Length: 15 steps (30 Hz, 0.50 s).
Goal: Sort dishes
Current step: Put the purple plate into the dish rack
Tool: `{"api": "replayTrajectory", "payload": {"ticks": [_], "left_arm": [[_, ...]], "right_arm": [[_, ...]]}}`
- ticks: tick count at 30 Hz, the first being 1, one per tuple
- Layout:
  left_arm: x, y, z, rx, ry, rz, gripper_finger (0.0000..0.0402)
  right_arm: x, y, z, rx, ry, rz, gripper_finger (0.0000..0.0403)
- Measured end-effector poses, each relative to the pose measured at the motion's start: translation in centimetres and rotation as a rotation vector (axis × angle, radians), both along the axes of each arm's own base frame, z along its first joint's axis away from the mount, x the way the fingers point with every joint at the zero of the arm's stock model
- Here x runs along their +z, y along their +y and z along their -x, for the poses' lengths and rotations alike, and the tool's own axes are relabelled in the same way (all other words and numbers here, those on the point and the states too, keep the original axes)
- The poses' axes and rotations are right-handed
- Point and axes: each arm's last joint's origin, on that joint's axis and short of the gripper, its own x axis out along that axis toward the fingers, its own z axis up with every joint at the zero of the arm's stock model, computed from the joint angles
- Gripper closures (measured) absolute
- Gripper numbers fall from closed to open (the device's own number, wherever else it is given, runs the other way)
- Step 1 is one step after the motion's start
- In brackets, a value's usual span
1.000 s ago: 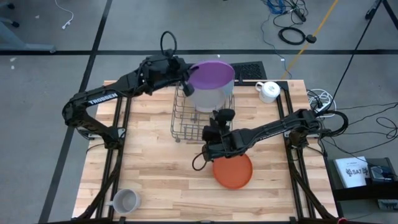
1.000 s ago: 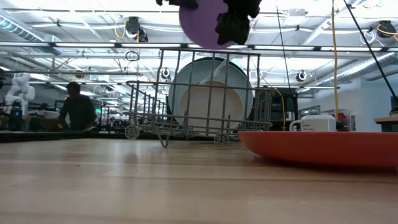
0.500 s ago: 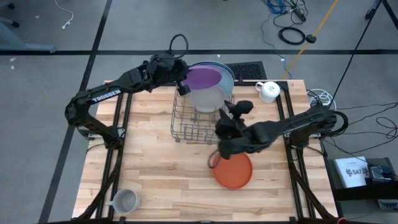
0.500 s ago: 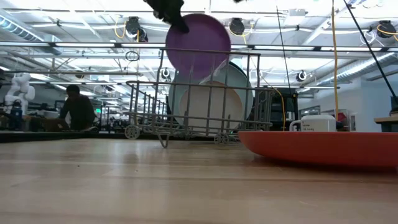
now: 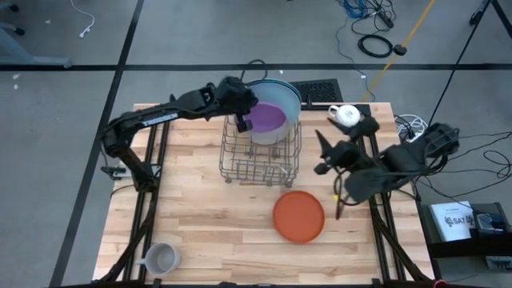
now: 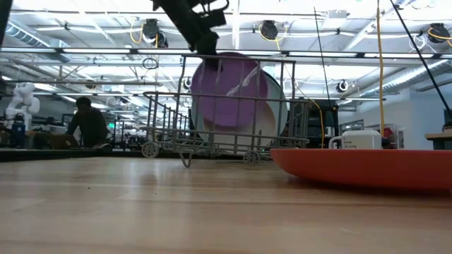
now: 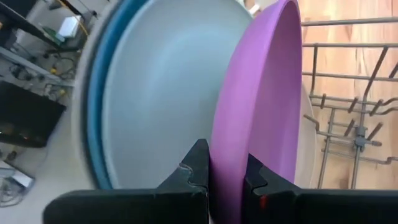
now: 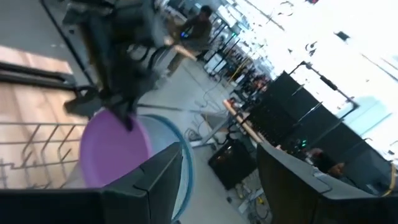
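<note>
Our left arm reaches across the table [image 5: 192,208] to the rack [image 5: 260,156], its gripper [image 7: 225,177] angled down with fingers [image 7: 196,168] pinching the rim of the purple plate [image 5: 266,118]. This plate is being lowered into the rack, in front of the grey plate [image 7: 161,93] and the blue one [image 7: 99,112]. Our right arm is raised and bent back near the white mug [image 5: 347,116], its gripper [image 8: 217,180] with fingers spread, holding nothing. The orange plate [image 5: 299,217] lies flat on the table.

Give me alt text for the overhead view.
The left hand lowers a purple plate upright into the wire rack. The right hand, open, is raised near the white mug.
</note>
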Motion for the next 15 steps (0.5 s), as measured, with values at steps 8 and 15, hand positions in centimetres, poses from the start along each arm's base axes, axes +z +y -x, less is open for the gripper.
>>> {"api": "replayTrajectory", "payload": {"ticks": [8,15], "left_arm": [[-1.6,0.4,-1.5,-0.033,-0.011,0.038,0.0384],[-1.6,0.1,-1.5,-0.081,-0.015,0.067,0.0384]], "right_arm": [[1.1,0.1,2.4,0.008,-0.035,0.032,0.0204],[1.0,0.0,2.7,0.008,-0.019,0.043,0.0204]]}}
